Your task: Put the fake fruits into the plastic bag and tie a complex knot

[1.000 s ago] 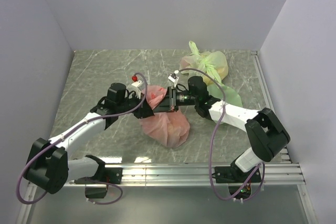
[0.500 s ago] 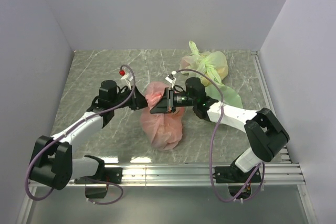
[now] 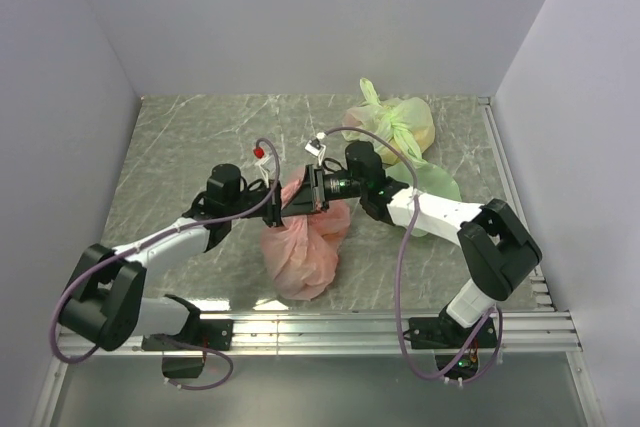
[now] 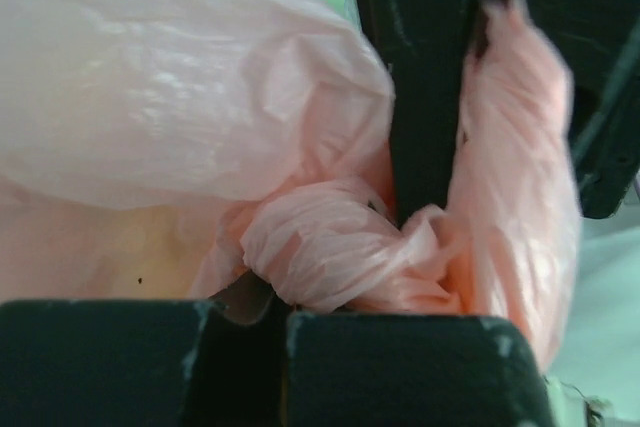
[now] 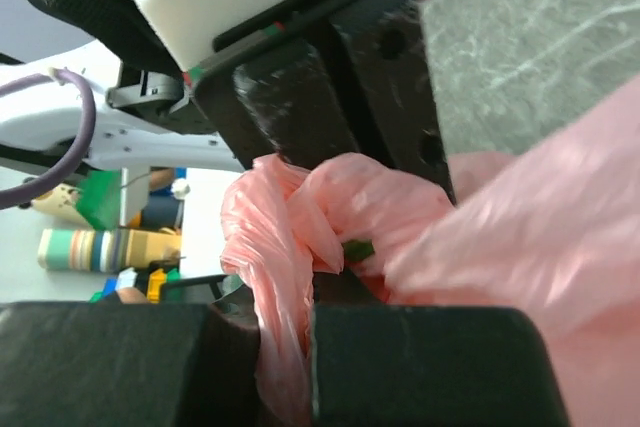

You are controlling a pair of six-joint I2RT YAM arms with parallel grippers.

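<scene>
The pink plastic bag [image 3: 300,245] bulges on the table, its top gathered up between both grippers. My left gripper [image 3: 277,209] is shut on a twisted strand of the bag [image 4: 330,257], which runs down into the seam of its closed jaws [image 4: 285,342]. My right gripper [image 3: 306,197] faces it, almost touching, and is shut on another pink strand [image 5: 280,277] that passes between its fingers [image 5: 285,357]. The strands cross in a knot-like twist between the two. The fake fruits are hidden inside the bag; only a small green bit [image 5: 357,247] shows among the folds.
A pale green knotted bag [image 3: 395,125] lies at the back right. A pale green plate [image 3: 435,187] lies just behind my right forearm. Grey walls close the table in on the left, back and right. A metal rail [image 3: 400,327] runs along the near edge.
The two grippers drew slightly apart, then came back together over the bag's top. The bag has been pulled narrower and sits a little nearer the front edge.
</scene>
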